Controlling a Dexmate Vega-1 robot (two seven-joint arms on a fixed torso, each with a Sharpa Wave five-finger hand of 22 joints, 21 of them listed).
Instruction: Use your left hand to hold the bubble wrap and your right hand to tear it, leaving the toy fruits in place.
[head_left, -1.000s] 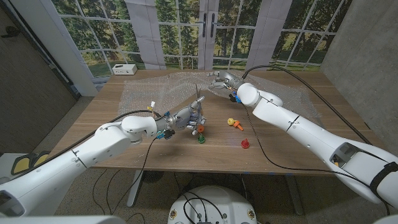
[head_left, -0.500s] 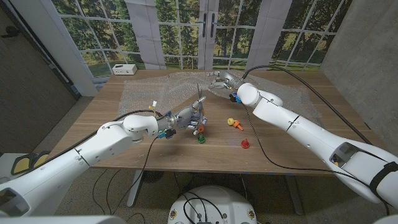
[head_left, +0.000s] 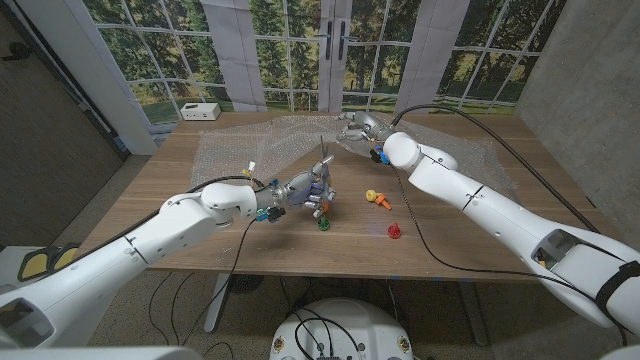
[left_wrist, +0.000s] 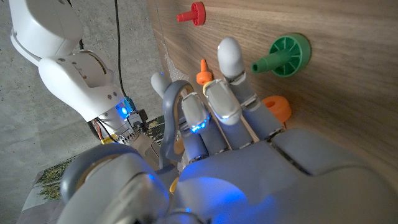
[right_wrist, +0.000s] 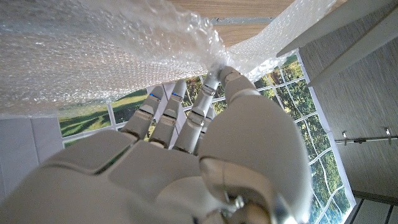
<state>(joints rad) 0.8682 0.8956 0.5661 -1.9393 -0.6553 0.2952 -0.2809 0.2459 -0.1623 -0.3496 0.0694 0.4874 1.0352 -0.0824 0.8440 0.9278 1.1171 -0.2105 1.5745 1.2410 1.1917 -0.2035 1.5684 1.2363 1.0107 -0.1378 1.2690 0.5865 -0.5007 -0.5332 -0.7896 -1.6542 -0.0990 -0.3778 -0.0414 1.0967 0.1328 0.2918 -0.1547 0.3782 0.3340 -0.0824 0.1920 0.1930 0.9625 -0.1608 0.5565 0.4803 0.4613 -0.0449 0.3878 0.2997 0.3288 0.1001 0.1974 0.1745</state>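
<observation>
Your right hand (head_left: 352, 128) pinches the wrap's (head_left: 250, 148) far edge between its fingers (right_wrist: 214, 81), lifting a ridge that runs from there toward your left hand (head_left: 312, 188). That hand's fingers (left_wrist: 221, 93) are curled, and they do not hold the wrap. The fruits (head_left: 379, 196) lie on the table (head_left: 300, 250) just beside it.

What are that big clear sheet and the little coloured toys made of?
The bubble wrap looks like thin clear plastic film: see-through, covered in small bubbles, crinkled where the right hand pinches it. The toy fruits, like the green one, look like smooth moulded plastic with a slight sheen.
</observation>
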